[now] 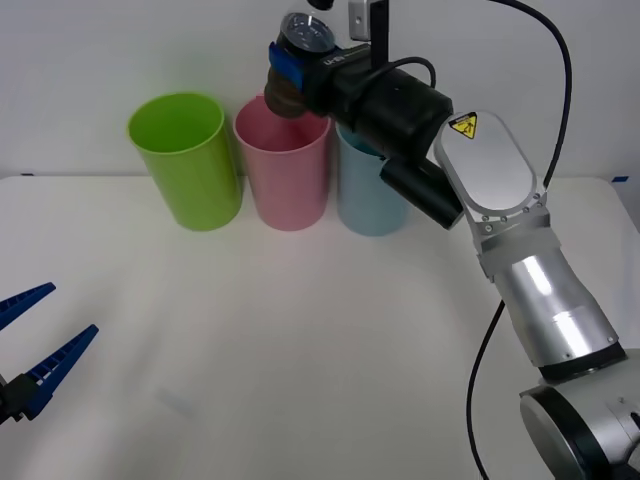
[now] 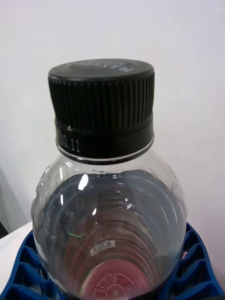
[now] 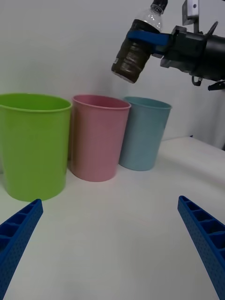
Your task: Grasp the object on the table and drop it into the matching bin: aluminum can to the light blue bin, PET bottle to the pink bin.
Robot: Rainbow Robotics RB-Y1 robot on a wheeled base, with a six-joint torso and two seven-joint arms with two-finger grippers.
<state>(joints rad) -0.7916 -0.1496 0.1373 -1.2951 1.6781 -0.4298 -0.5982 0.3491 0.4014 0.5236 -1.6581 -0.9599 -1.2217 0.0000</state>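
With my right gripper (image 1: 285,75) clamped on the PET bottle (image 3: 136,49), the pink bin (image 1: 283,175) sits directly below; left gripper (image 1: 30,350) gapes idle.

The white table (image 1: 300,350) carries three tall bins standing upright in a row near its far edge. The lime green bin (image 1: 186,160), the pink bin (image 1: 284,175) and the light blue bin (image 1: 366,195) stand just beside one another.

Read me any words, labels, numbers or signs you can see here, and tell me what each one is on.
Raised lettering on top of the bottle cap: too faint to read.
White print on the cap's ring: too small to read.
Small white sticker on the bottle: too small to read.
Yellow triangle warning sign on the right arm, no words.
The bottle is in the right gripper.
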